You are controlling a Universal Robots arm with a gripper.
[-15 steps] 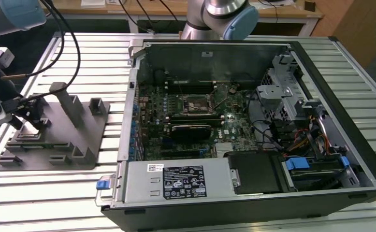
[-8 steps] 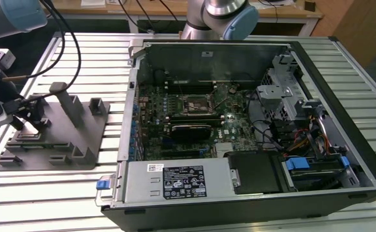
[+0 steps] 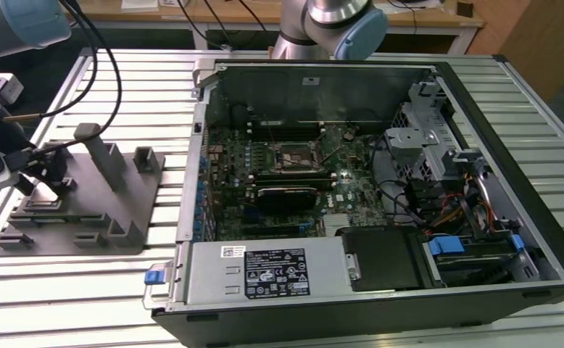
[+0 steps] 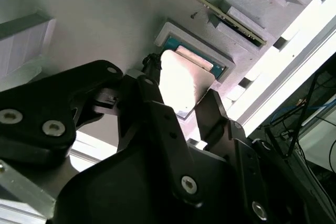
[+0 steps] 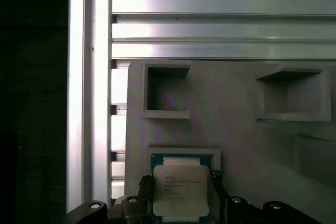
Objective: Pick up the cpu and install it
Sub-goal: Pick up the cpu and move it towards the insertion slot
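End effector [image 5: 181, 180] clasping cpu [image 5: 180, 191], seated in grey fixture [image 5: 236, 129] (recessed pocket)

Ribbed aluminium table [image 3: 59, 290], pale wooden desk [image 3: 437, 22] behind; brown wooden panel [image 3: 543, 36] at the exterior view's right

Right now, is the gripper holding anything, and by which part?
Cannot tell. The gripper straddles the cpu in a pocket of the fixture; a grip on its side edges isn't visible.
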